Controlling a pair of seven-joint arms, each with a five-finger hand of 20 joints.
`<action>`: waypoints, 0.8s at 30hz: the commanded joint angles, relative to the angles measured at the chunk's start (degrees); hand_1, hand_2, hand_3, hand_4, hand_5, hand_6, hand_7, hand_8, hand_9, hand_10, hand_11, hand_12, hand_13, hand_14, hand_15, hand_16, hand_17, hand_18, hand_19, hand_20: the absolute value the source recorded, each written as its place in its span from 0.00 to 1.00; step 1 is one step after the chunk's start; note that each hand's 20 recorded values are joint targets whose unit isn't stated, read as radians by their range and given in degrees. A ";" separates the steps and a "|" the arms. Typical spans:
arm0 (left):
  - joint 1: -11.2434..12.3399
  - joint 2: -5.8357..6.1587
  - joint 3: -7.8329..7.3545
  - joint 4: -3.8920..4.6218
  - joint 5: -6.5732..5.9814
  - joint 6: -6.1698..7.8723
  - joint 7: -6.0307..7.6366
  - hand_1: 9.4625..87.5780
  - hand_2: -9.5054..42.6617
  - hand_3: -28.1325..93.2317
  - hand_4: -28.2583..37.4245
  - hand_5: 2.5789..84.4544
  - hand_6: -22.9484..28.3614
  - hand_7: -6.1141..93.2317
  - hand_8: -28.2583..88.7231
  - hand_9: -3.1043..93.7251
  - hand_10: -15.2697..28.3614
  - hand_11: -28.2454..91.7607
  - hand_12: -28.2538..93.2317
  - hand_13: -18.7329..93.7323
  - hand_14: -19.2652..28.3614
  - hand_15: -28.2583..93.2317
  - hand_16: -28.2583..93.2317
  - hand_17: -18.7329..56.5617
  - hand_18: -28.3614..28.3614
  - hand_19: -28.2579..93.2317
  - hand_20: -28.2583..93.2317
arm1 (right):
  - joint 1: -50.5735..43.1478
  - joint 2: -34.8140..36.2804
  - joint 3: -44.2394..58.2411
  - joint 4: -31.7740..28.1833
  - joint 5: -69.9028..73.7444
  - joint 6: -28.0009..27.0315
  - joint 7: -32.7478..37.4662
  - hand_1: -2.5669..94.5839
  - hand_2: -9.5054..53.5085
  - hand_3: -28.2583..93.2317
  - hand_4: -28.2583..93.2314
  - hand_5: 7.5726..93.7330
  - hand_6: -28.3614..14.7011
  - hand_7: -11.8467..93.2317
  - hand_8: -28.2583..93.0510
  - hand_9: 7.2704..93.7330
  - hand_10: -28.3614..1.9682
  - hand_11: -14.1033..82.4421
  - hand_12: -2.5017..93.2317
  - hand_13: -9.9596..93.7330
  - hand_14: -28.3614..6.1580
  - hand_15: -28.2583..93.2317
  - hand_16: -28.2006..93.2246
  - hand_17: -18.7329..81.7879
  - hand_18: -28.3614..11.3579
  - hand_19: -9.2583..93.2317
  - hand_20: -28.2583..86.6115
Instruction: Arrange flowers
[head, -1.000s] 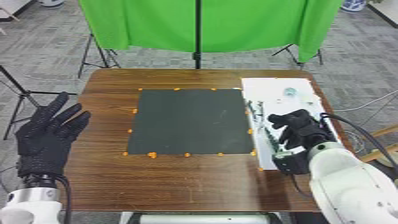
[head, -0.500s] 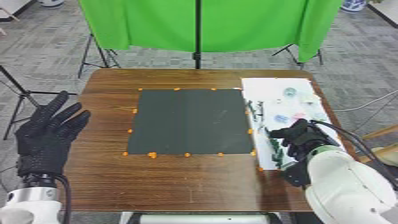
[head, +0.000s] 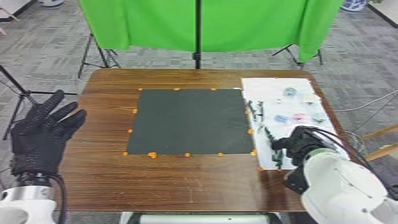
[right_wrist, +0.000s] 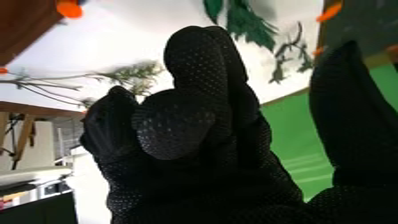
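Note:
Over the near part of the white sheet (head: 265, 88) is my right hand (head: 304, 141), its fingers loosely bent and holding nothing. Beside it lie dark green stems (head: 274, 146); more leafy stems (head: 256, 110) lie farther up the sheet's left edge. Small blue (head: 282, 119), pink (head: 298, 117) and pale (head: 309, 99) flower heads rest beyond the hand. In the right wrist view, my right hand (right_wrist: 209, 145) stands with its thumb apart, near green leaves (right_wrist: 250, 26) and a fine, branching sprig (right_wrist: 135, 76). My left hand (head: 41, 137) is open at the table's left side.
A black mat (head: 191, 122) edged with orange dots occupies the middle of the brown table (head: 178, 185). Its right edge borders the white sheet. Behind the table hangs a green cloth (head: 151, 25) with stands around it.
My right hand has moved back toward the sheet's near end, uncovering the flower heads. My left hand has shifted slightly left.

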 joint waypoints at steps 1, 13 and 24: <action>0.87 -0.60 0.02 -0.24 0.35 -0.05 -1.08 0.14 0.35 0.87 0.00 0.39 0.62 0.19 0.16 0.34 0.80 0.45 0.32 0.38 0.97 0.65 0.15 0.16 0.92 0.75 0.30 | 1.94 0.47 -4.62 1.93 -3.60 -1.35 2.40 0.33 0.15 0.79 0.07 0.66 0.39 0.53 0.13 0.75 0.27 0.72 0.27 0.82 0.47 0.87 0.40 0.70 0.13 1.00 0.52; 0.64 -0.98 0.04 -0.24 0.56 -0.26 -1.85 0.14 0.35 0.87 0.00 0.39 0.62 0.19 0.17 0.34 0.80 0.45 0.32 0.38 0.97 0.65 0.15 0.16 0.92 0.75 0.30 | 5.50 1.28 -11.04 4.06 -7.99 -1.55 4.97 0.33 0.15 0.79 0.07 0.65 0.39 0.53 0.13 0.75 0.27 0.71 0.27 0.82 0.47 0.87 0.40 0.70 0.13 1.00 0.51; 0.71 -0.96 0.13 -0.25 0.55 -0.10 -1.94 0.14 0.35 0.87 0.00 0.39 0.62 0.19 0.17 0.34 0.80 0.45 0.32 0.38 0.97 0.65 0.15 0.16 0.92 0.75 0.30 | 9.68 2.09 -19.95 7.00 -14.20 -1.18 6.18 0.33 0.14 0.79 0.07 0.64 0.39 0.54 0.13 0.74 0.27 0.71 0.27 0.82 0.47 0.87 0.40 0.70 0.13 1.00 0.51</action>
